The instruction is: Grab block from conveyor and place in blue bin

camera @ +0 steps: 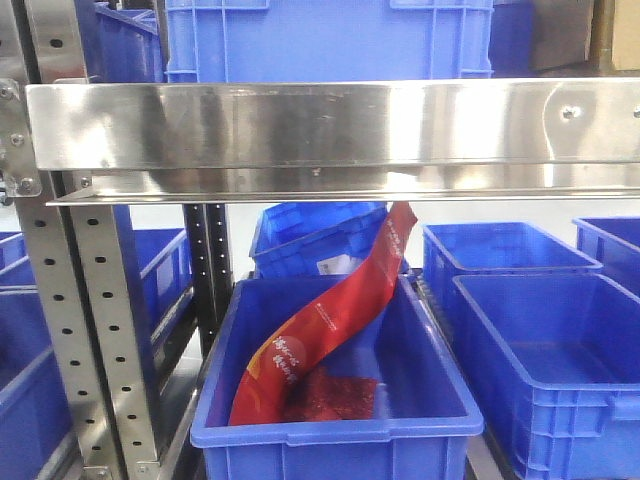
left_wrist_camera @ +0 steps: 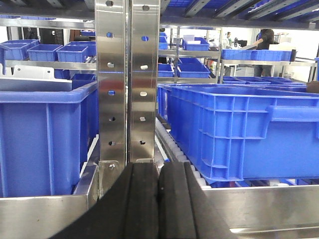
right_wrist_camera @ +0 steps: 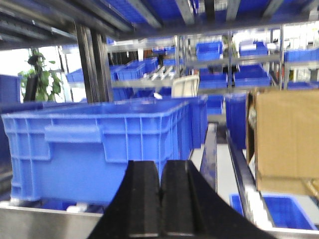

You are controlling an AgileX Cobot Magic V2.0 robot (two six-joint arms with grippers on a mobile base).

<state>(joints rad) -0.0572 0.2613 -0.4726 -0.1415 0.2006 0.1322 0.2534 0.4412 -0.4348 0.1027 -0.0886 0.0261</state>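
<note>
We see roller conveyor tracks but no block in any view. A steel shelf rail [camera: 330, 135] cuts off the red pouch [camera: 330, 315] leaning in the blue bin [camera: 340, 425]. Our left gripper [left_wrist_camera: 158, 199] and right gripper [right_wrist_camera: 160, 201] both sit pressed together, pinching nothing.

The left matte black rubber-padded claw [left_wrist_camera: 158, 199] is showing two broad ribbed fingers [left_wrist_camera: 139, 204] rising from six o'clock. The right matte black smooth-faced claw [right_wrist_camera: 160, 199] is showing two flared fingers [right_wrist_camera: 178, 199], widening toward the base.
</note>
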